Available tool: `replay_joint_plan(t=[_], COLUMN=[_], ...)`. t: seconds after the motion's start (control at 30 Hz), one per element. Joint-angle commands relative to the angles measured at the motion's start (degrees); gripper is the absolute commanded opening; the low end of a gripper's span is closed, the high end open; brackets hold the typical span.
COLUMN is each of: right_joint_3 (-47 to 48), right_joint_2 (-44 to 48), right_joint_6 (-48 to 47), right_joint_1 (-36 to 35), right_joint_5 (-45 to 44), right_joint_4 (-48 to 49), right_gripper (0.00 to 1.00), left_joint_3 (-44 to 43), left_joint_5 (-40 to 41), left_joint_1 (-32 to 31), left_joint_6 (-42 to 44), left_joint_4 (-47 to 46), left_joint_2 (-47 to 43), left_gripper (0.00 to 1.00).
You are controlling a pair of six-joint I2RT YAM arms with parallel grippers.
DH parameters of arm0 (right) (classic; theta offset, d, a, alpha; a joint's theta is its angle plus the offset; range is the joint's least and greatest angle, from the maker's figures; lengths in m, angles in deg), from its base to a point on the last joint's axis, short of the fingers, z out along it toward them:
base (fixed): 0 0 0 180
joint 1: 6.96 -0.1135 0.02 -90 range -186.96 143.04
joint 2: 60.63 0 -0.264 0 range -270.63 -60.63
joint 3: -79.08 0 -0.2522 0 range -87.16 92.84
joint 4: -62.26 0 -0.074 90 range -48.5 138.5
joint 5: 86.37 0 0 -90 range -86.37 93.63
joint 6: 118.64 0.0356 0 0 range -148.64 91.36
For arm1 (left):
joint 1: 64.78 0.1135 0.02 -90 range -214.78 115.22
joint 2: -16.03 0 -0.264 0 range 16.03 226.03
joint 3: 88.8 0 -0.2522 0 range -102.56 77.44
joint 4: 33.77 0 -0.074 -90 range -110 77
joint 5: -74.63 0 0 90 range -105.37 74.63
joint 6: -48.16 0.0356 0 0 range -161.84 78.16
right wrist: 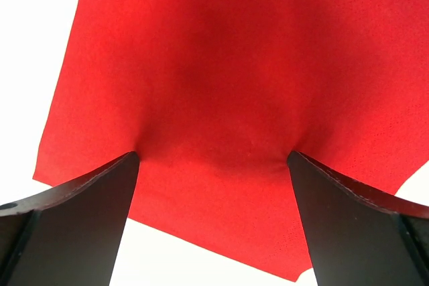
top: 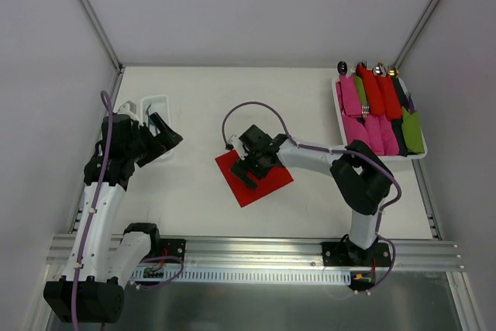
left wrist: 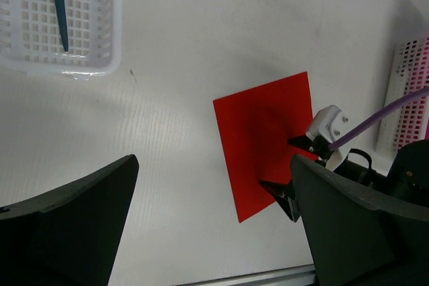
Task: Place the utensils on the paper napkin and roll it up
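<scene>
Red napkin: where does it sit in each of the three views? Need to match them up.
Top external: the red napkin lies mid-frame, partly under the right gripper.
Left wrist: the napkin is right of centre, seen as a tilted square.
Right wrist: the napkin fills most of the frame.
Shared landmark: the right gripper's spread fingers, tips pressed on the napkin, appear in all three views.

You've got the paper napkin (top: 262, 188) mid-table under the right gripper (top: 248, 170), the basket (top: 155, 99) back left, and the tray (top: 422, 156) of rolled bundles (top: 372, 114) back right.
</scene>
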Motion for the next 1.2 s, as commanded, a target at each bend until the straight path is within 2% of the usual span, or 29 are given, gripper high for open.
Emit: replay_joint_plan(t=[0.0,0.13,0.47,0.93,1.17], right_joint_3=[2.63,6.49,14.05,13.01,7.65], right_joint_2=[-3.05,-5.77,-8.68,-7.1,-2.18], right_joint_6=[-8.2,-12.16,-22.7,-30.62,-35.36], right_joint_1=[2.79,6.21,9.56,9.3,7.72], right_joint_5=[4.22,7.11,15.47,16.0,15.56], right_joint_4=[-0.78,-2.36,-11.32,-17.13,-16.69], right_gripper=[0.99,0.99,0.99,0.99,0.99], left_joint_3=[-0.12,-0.3,-1.44,-2.06,-1.88], left_joint_5=[0.32,-0.12,-2.32,-3.37,-3.81], left_joint_1=[0.41,0.41,0.41,0.41,0.41], left_joint_6=[0.23,1.29,3.93,4.45,4.63], left_joint_4=[-0.78,-0.78,-1.31,-1.48,-1.48], left_joint_2=[0.26,0.35,2.46,2.73,1.93], left_gripper=[0.99,0.99,0.99,0.99,0.99])
